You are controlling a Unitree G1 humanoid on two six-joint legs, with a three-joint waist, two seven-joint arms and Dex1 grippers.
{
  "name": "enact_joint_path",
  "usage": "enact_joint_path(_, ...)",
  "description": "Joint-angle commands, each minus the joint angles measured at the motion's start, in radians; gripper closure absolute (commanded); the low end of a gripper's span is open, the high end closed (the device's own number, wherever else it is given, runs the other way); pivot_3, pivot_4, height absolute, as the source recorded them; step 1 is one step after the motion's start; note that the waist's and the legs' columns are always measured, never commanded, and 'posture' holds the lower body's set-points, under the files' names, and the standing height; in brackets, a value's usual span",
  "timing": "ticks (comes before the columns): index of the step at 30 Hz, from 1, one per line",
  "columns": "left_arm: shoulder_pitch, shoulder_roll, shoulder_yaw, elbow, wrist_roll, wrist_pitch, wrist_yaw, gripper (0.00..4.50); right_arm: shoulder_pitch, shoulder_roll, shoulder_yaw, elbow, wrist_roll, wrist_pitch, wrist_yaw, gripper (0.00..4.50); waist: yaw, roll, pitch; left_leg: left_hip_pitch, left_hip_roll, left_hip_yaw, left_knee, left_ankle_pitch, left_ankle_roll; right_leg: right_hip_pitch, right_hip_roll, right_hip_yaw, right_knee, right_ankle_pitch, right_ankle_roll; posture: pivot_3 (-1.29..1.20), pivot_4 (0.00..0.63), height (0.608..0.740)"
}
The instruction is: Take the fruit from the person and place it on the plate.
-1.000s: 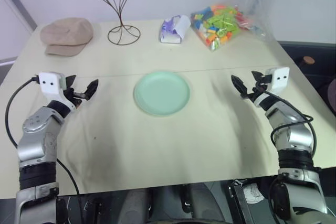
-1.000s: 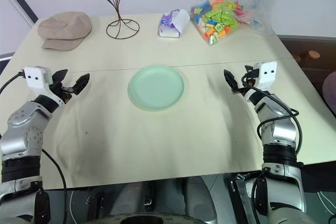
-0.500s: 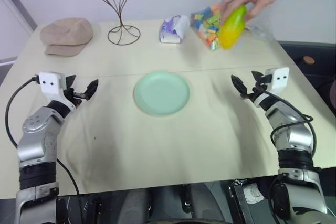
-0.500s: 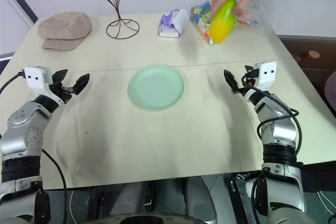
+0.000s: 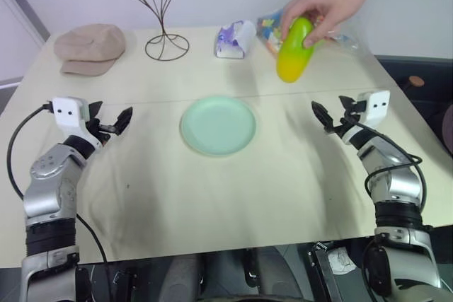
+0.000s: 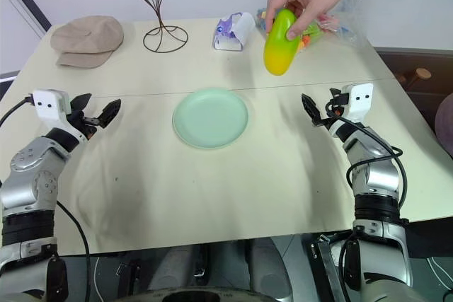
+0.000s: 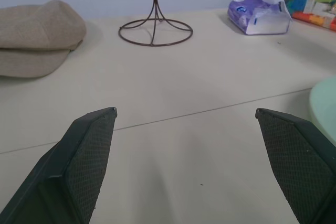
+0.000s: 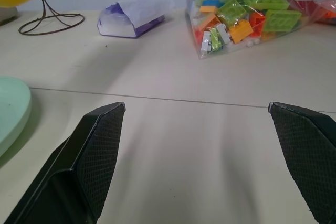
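While both arms stay parked low over the near half of the tabletop [image 5: 212, 203], the scene beyond them has changed. The left tool [image 5: 112, 124] has its fingers spread wide apart with nothing between them, and the right tool [image 5: 334, 119] is just as wide apart and just as empty; neither has shifted over the last second.

Between the two tools, a little farther out, the plate [image 5: 218, 126] lies flat and bare on the tabletop.

Past the plate and towards the right side, the fruit [image 5: 294, 49] hangs in the air in the person's hand [image 5: 327, 3], green end up under the fingers and yellow-orange end pointing down. A second ago neither was there; half a second ago the hand was holding the fruit over the bag of toy blocks [image 6: 333, 22], and it has since come nearer and slightly leftward, towards the plate's far edge.

At the far edge sit a beige cap [image 5: 90, 47], a wire stand [image 5: 165, 15] and a tissue pack [image 5: 236, 39].

I judge the handover has just been offered. The right tool is nearer and already open, so a reach up and forward should meet it.
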State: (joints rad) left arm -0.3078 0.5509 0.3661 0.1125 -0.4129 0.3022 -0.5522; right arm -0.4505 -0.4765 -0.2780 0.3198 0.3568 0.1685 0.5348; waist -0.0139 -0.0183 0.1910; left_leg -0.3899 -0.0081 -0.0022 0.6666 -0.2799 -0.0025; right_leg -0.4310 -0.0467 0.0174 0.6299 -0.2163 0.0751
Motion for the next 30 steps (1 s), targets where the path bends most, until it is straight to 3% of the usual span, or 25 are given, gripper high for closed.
enact_joint_path(1, -0.013, 0.052, -0.011, -0.152, -0.166, 0.126, -0.153, 0.06, -0.017, -0.007, -0.008, -0.022, 0.001, -0.013, 0.002, 0.00, -0.001, 0.000, 0.000, 0.000, 0.000, 0.000, 0.000, 0.000, 0.000, 0.000, 0.000, 0.000, 0.000, 0.000, 0.000, 0.00, 0.150, 0.740)
enact_joint_path(4, -0.024, 0.085, -0.013, -0.264, -0.316, 0.271, -0.232, 0.06, -0.017, -0.010, -0.010, -0.020, 0.000, -0.014, 0.003, 0.00, 0.001, 0.000, 0.000, -0.001, 0.000, 0.000, 0.000, 0.000, 0.000, 0.000, 0.000, 0.000, 0.000, 0.000, 0.000, 0.00, 0.150, 0.740)
enact_joint_path(9, -0.030, 0.152, -0.024, -0.332, -0.426, 0.402, -0.302, 0.06, -0.012, -0.015, -0.012, -0.032, 0.001, -0.009, 0.003, 0.00, -0.005, 0.000, 0.000, 0.000, 0.000, 0.000, 0.000, 0.000, 0.000, 0.000, 0.000, 0.000, 0.000, 0.000, 0.000, 0.00, 0.150, 0.740)
enact_joint_path(17, -0.080, 0.165, -0.065, -0.250, -0.341, 0.333, -0.318, 0.06, 0.037, -0.170, -0.026, -0.216, 0.141, 0.222, 0.185, 0.00, 0.000, 0.002, 0.001, 0.000, 0.000, 0.000, 0.000, 0.000, 0.000, 0.000, 0.003, -0.001, -0.001, 0.000, 0.000, 0.00, 0.150, 0.740)
enact_joint_path(22, -0.111, 0.150, -0.067, -0.242, -0.363, 0.339, -0.333, 0.06, -0.012, -0.164, 0.019, -0.296, 0.154, 0.296, 0.185, 0.00, -0.005, 0.002, 0.001, 0.000, 0.001, 0.000, 0.000, 0.000, 0.000, 0.000, 0.004, 0.000, -0.001, 0.000, 0.000, 0.00, 0.150, 0.740)
enact_joint_path(30, -0.181, 0.153, -0.071, -0.235, -0.384, 0.353, -0.363, 0.06, -0.175, -0.088, 0.060, -0.210, 0.130, 0.264, 0.169, 0.00, -0.002, 0.002, 0.001, 0.000, 0.001, 0.000, 0.000, 0.000, 0.000, 0.000, 0.004, 0.000, -0.001, 0.000, 0.000, 0.00, 0.150, 0.740)
